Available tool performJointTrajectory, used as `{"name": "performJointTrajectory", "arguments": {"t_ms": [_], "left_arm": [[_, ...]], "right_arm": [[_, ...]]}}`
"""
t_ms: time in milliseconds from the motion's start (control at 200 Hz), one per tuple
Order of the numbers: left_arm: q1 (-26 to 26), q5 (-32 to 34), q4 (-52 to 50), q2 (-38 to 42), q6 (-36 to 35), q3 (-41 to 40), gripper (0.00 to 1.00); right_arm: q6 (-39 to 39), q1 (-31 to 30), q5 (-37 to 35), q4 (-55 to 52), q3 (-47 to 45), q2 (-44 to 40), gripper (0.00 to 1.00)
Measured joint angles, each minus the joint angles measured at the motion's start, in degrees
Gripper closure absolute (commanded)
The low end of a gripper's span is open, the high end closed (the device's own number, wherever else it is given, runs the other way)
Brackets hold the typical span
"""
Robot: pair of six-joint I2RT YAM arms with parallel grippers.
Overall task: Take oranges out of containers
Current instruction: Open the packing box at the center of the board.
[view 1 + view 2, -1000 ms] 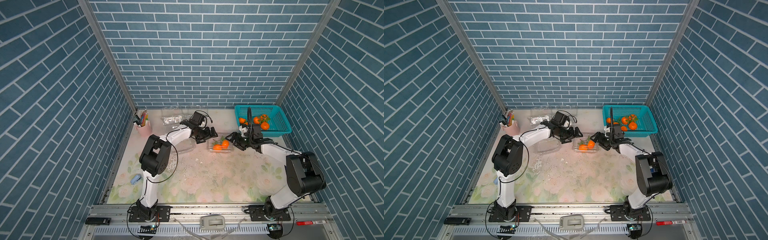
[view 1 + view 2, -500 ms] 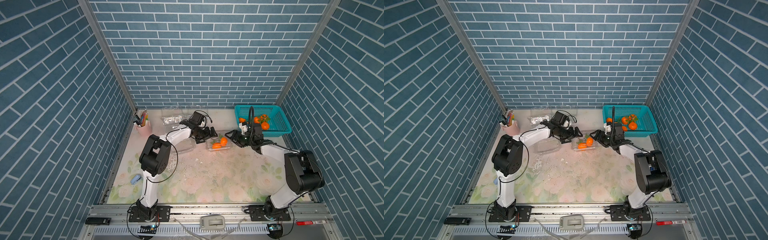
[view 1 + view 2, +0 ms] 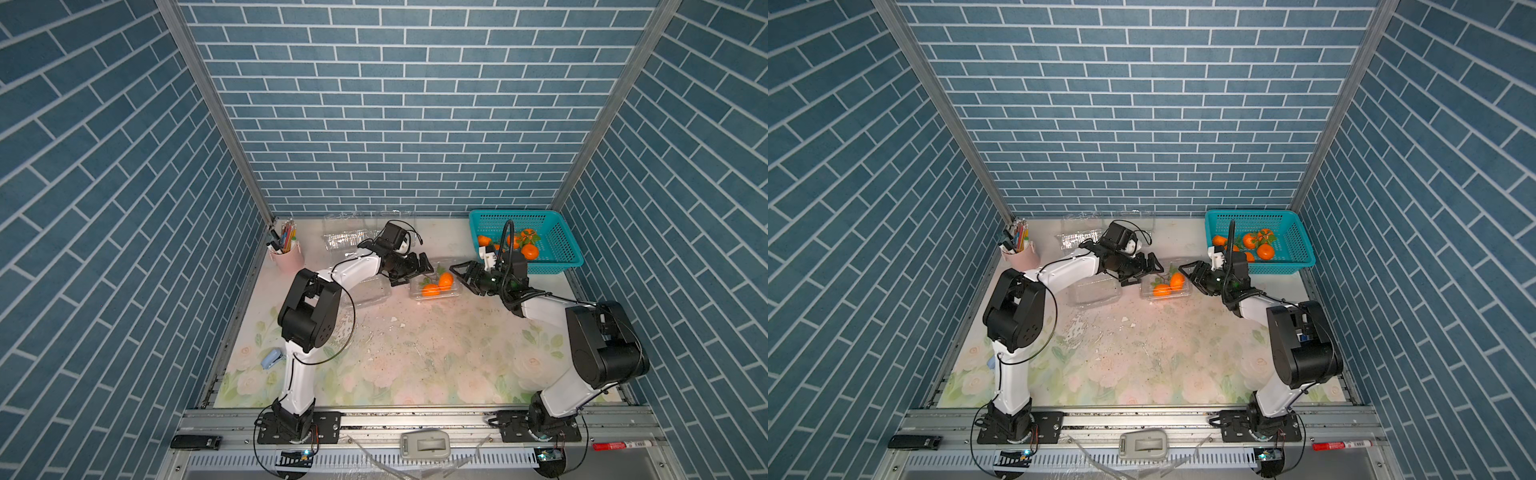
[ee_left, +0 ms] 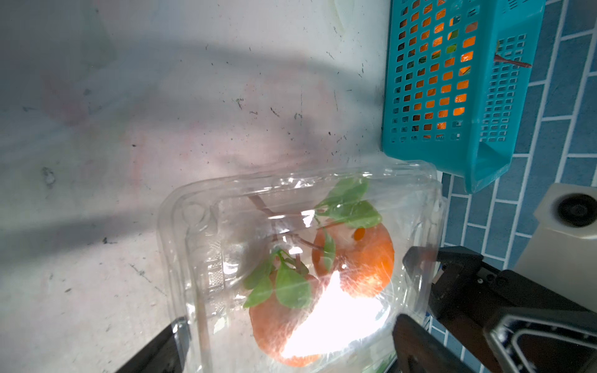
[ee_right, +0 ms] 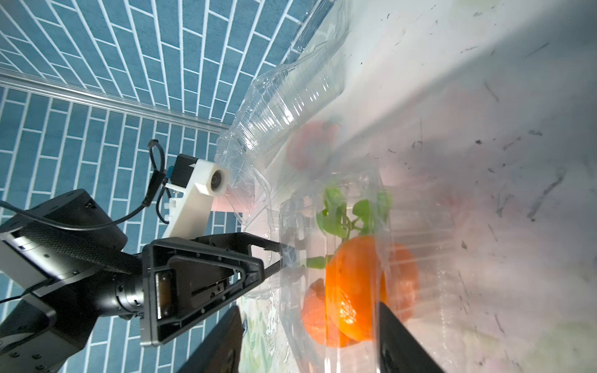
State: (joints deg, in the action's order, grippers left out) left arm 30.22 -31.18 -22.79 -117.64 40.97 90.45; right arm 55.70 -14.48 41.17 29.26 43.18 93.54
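Both top views are lit brightly from above and are rendered sharp. In the left wrist view a white glare is burnt onto the clear plastic clamshell box (image 4: 181, 232), and soft shadows are cast across the pale tabletop (image 4: 161, 129). In the right wrist view the blue brick-patterned wall (image 5: 97, 64) is bent by distortion.
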Motion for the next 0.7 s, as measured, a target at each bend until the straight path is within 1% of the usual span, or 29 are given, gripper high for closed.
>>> {"name": "performJointTrajectory", "arguments": {"t_ms": [245,330,595,700], "left_arm": [[0.0,0.0,1.2,0.0,-0.7,-0.1,0.00],[0.0,-0.1,2.0,0.0,-1.0,-0.4,0.01],[0.0,-0.9,3.8,0.0,-1.6,-1.0,0.01],[0.0,-1.0,4.3,0.0,-2.0,-1.0,0.01]], "right_arm": [[4.0,0.0,1.2,3.5,-0.7,0.3,0.50],[5.6,0.0,1.3,4.3,-0.9,1.3,0.55],[11.0,0.0,1.1,6.2,-3.4,4.2,0.66],[11.6,0.0,1.0,6.4,-3.4,4.3,0.73]]}}
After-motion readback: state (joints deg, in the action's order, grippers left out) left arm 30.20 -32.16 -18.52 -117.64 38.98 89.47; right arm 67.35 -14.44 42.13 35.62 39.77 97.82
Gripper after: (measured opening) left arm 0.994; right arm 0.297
